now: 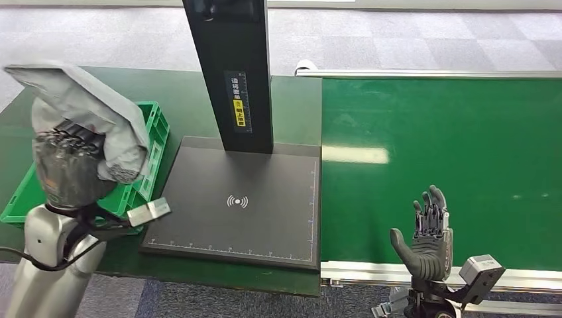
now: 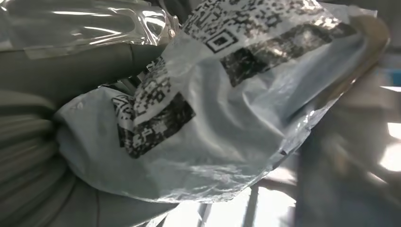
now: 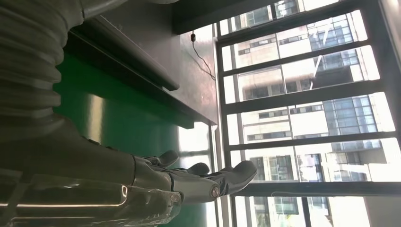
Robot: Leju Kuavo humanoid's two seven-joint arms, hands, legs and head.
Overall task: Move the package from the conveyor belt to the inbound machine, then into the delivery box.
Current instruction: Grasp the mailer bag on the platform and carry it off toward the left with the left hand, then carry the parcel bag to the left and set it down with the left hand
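The left hand point(image 1: 68, 165) was raised above the green crate point(image 1: 154, 126) with its fingers closed round the package point(image 1: 86, 106), which stood up out of the grip and draped over the back of the fingers toward the inbound machine point(image 1: 235, 202). The package was well clear of the conveyor belt point(image 1: 450, 146) and off the machine's black plate, held directly over the crate, the delivery box by judgement. Its long axis ran upward and to the robot's left, away from the hand, the loose lower end hanging on the crate's right side. The left hand was the nearer to the crate; the right hand point(image 1: 426, 238) hovered over the near edge of the belt, fingers spread and upright, holding nothing. In the left wrist view the package point(image 2: 213, 118) appeared as a soft grey plastic mailer, creased and glossy, bearing printed black code patches partly crumpled. Judgement: the scanning step appeared complete, and the release called for lowering into the crate so the hanging end did not catch the rim
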